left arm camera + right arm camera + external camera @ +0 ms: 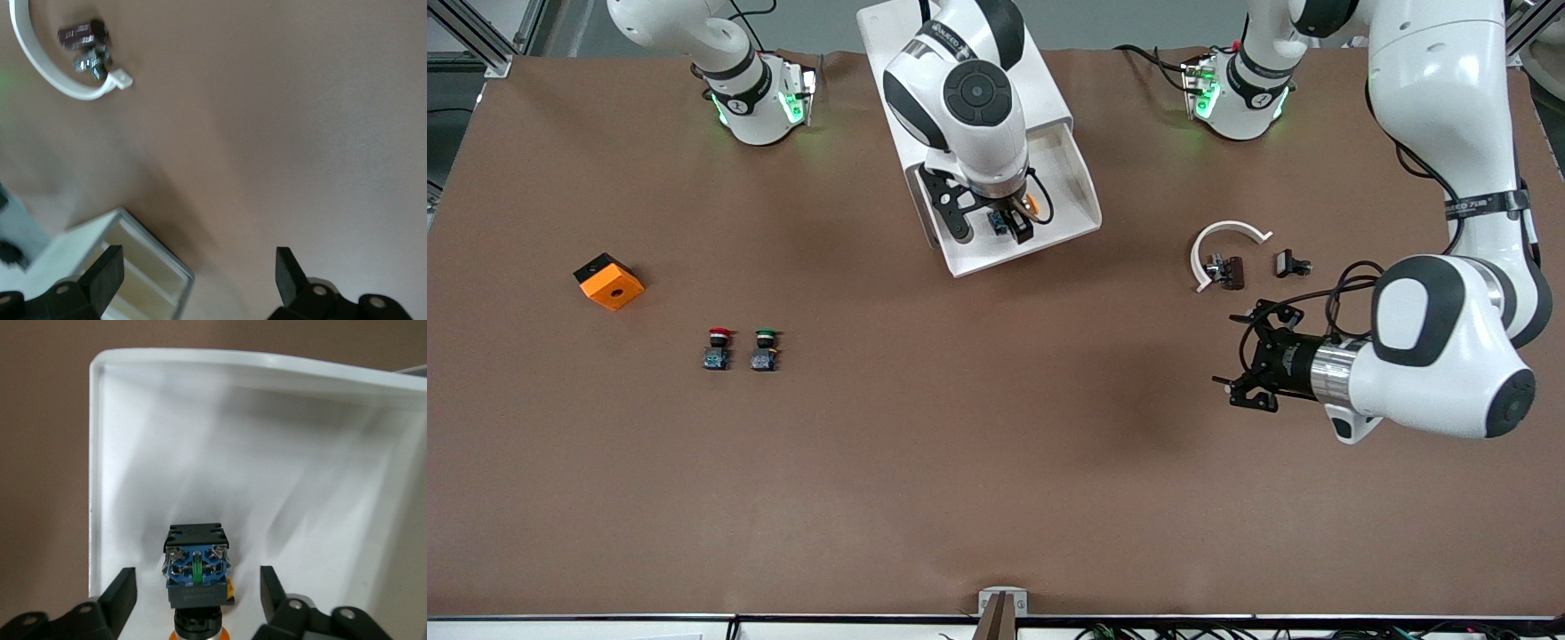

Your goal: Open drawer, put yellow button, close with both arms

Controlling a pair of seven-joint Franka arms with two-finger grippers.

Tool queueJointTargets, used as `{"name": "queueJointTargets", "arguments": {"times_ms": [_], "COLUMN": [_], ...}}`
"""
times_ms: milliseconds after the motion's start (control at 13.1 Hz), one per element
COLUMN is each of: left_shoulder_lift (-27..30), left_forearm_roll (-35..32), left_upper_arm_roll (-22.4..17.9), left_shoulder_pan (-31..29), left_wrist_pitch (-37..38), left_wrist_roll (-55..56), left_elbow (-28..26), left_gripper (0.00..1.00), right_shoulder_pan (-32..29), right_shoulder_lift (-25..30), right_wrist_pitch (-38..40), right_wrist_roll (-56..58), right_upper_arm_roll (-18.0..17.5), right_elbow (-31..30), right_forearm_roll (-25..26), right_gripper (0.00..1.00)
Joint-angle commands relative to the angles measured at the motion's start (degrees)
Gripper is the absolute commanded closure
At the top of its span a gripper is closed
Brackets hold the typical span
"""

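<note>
The white drawer (1014, 253) stands pulled open from its white cabinet (889, 44) at the robots' edge of the table. The yellow button (1000, 223) lies on its side on the drawer floor. In the right wrist view its blue and black body (197, 570) faces up and its orange cap is at the frame edge. My right gripper (994, 229) hangs low in the drawer, open, with one finger on each side of the button and a gap to it (198, 593). My left gripper (1232, 360) is open and empty over the bare table, toward the left arm's end (198, 273).
A red-capped button (718, 348) and a green-capped button (765, 348) stand side by side toward the right arm's end, with an orange block (608, 281) beside them. A white curved ring (1227, 240) and small dark parts (1232, 269) lie near the left gripper.
</note>
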State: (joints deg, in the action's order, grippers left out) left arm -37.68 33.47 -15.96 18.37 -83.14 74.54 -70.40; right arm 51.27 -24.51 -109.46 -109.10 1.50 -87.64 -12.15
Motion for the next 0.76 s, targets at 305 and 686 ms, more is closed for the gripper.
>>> {"name": "queueJointTargets", "arguments": {"times_ms": [305,686], "left_shoulder_lift": [6.8,7.0], "left_forearm_roll": [-4.3,-5.0], "left_upper_arm_roll": [0.2,1.1], "left_shoulder_pan": [2.7,5.7], "left_wrist_pitch": [-0.9,-5.3], "left_wrist_roll": [-19.1,-27.7], "left_elbow": [-2.9,-5.8], "left_gripper": [0.00,0.00], "right_shoulder_pan": [-0.4,-4.6], "right_shoulder_lift": [2.6,8.8], "right_wrist_pitch": [2.1,11.8], "right_wrist_roll": [-1.3,4.2], "right_upper_arm_roll": [1.1,1.1], "right_elbow": [3.8,6.2], "right_forearm_roll": [-1.3,-1.1], "right_gripper": [0.00,0.00]}}
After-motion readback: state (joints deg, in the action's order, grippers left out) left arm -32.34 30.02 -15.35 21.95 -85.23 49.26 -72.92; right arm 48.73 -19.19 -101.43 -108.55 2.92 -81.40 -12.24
